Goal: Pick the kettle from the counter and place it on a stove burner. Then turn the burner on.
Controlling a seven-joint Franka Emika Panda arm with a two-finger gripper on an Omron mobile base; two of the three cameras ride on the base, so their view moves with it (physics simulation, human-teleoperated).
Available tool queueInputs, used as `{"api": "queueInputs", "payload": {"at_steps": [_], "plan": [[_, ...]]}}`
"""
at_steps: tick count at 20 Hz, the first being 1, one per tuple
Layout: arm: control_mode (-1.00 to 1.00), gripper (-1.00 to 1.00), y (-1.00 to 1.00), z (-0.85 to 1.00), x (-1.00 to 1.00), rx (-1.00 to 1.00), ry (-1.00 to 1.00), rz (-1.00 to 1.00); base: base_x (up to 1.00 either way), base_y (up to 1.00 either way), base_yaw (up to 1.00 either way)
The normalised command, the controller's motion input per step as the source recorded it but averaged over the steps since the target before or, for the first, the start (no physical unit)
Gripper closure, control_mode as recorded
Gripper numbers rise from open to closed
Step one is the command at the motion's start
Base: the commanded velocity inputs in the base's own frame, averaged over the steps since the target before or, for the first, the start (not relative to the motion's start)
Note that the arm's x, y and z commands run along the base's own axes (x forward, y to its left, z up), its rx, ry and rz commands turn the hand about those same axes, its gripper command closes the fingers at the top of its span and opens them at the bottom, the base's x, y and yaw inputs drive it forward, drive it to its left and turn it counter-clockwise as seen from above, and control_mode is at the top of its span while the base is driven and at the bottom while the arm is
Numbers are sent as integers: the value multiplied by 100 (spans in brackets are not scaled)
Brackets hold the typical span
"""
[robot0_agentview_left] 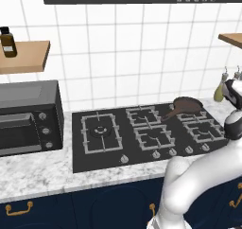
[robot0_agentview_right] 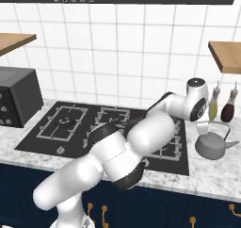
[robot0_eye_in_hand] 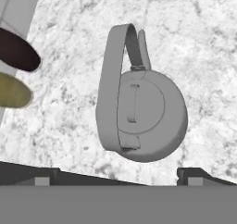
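Overhead, the white arm reaches from the base across the black glass cooktop (robot0_agentview_left: 142,133) to the right, its wrist bent so the hand hangs above the speckled marble counter (robot0_agentview_right: 221,175). Directly below the gripper (robot0_eye_in_hand: 115,177) sits the kettle (robot0_agentview_right: 212,144), on the counter just right of the cooktop and apart from the fingertips (robot0_eye_in_hand: 42,178), which stand spread wide with nothing between them. The kettle is squat, rounded grey metal with a flat arched handle. Beside it stand two bottles (robot0_agentview_right: 221,104), one olive, one dark.
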Motion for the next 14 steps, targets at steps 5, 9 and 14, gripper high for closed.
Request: {"api": "queueInputs", "payload": {"at_steps": [5, 9, 14], "plan": [[-100, -100, -42, -8, 27, 0, 11, 0, 0, 0, 0], [-100, 100, -49, -20, 15, 0, 6, 0, 0, 0, 0], [-100, 100, -18, -6, 11, 0, 2, 0, 0, 0, 0]]}}
